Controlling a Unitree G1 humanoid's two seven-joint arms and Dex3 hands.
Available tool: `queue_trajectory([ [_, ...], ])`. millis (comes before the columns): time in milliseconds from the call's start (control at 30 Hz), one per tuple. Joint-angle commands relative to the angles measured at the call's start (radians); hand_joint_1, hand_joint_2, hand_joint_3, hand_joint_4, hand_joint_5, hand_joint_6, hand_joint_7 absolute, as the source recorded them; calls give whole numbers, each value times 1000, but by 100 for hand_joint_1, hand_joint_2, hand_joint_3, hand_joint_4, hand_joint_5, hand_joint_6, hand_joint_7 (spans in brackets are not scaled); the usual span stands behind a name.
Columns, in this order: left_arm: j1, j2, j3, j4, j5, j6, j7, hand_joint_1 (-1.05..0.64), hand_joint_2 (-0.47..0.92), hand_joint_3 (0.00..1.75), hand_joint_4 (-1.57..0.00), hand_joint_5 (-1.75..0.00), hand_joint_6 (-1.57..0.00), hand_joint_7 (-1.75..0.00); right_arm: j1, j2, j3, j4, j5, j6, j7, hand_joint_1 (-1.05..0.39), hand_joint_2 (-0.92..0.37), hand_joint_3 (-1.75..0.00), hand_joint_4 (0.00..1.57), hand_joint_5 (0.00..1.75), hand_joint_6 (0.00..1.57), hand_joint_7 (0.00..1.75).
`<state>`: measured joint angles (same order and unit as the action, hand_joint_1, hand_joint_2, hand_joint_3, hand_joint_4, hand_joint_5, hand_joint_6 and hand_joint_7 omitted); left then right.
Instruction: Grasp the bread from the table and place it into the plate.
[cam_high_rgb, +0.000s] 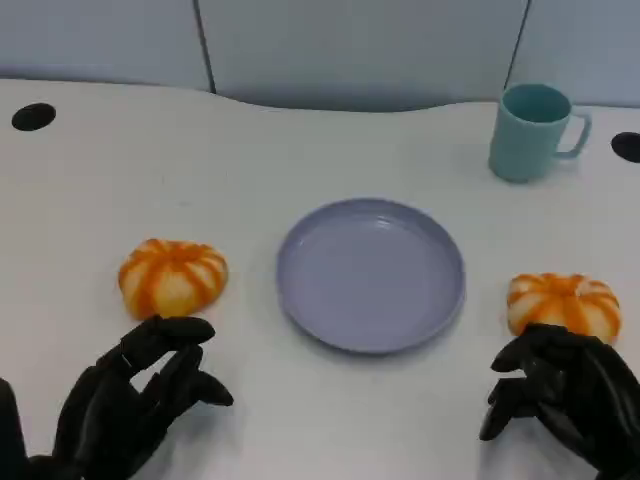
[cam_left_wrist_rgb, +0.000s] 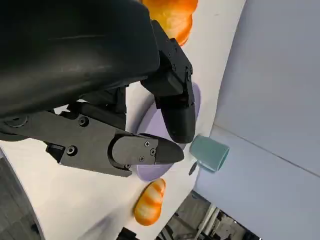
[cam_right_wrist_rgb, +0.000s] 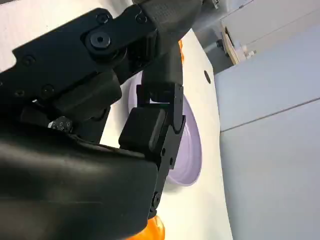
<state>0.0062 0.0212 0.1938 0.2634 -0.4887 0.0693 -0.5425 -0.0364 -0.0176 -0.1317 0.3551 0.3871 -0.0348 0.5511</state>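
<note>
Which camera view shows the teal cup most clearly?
The head view shows it best: the teal cup stands whole and upright, handle visible, beyond the plate. In the left wrist view, it appears small and partly behind the left hand's fingers.

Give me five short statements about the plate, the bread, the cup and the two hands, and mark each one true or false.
1. The plate holds a bread roll. False: it is bare; both rolls lie on the table.
2. One bread roll lies left of the plate, another bread roll right of it. True.
3. The left hand grips a roll. False: it holds nothing, fingers apart.
4. The teal cup stands upright beyond the plate. True.
5. The right hand is just in front of the right roll. True.
</note>
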Motion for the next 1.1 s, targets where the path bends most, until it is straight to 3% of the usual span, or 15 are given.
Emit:
queue_trajectory([
  [33, -2, 15, 5, -6, 6, 6, 11, -46, 92, 26, -58, -154, -50, -116, 4, -13, -9, -3, 8, 5, 7, -95, -78, 0, 146, 76, 126, 70],
  [800, -8, 14, 6, 6, 38, -18, 24, -48, 92, 26, -57, -153, -49, -115, -4, -20, -5, 19, -13, -22, 7, -94, -79, -1, 141, 83, 124, 73],
  [933, -9, 17, -5, 31, 95, -138, 17, -46, 92, 29, -56, -155, -50, -111, -1, -15, -4, 11, -11, -11, -2, -95, -79, 0, 141, 83, 124, 74],
  [1100, -11, 13, -21, 75, 206, -362, 50, -47, 92, 26, -55, -144, -61, -78, -5, -14, -3, 21, -15, -24, 3, -94, -79, -1, 142, 83, 124, 74],
])
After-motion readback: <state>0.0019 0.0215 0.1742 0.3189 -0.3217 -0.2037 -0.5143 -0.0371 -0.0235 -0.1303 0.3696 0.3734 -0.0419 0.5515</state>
